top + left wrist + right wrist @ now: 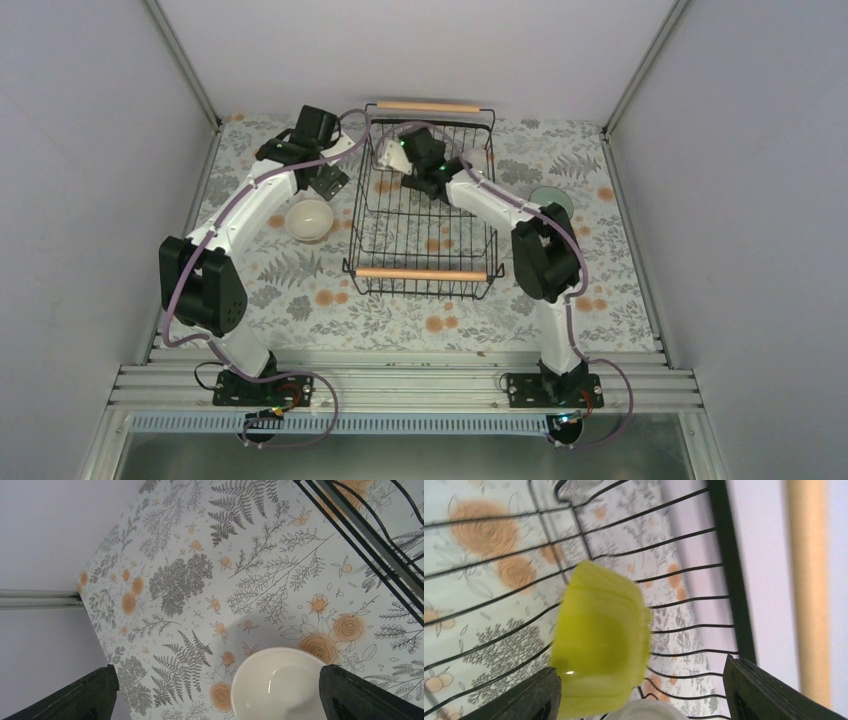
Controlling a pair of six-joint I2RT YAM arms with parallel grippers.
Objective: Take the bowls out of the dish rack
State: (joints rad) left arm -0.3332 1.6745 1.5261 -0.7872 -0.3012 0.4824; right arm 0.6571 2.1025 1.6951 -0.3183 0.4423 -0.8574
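Note:
The dish rack [425,262], a black wire basket with two wooden handles, stands mid-table. My right gripper [421,152] is inside its far end, open. In the right wrist view its jaws [639,700] stand wide apart around a tilted yellow-green bowl [599,640], which is close to the left finger [524,697]. A white bowl's rim [649,712] shows just below. My left gripper [326,181] is open and empty left of the rack, above a cream bowl [309,220] standing on the table. That bowl [277,685] lies well below the open fingers [217,700].
A pale green bowl [552,200] sits on the table right of the rack, partly hidden by my right arm. A whitish bowl [476,160] is in the rack's far right corner. The rack's side wires [365,535] run close to my left gripper. Walls enclose the table.

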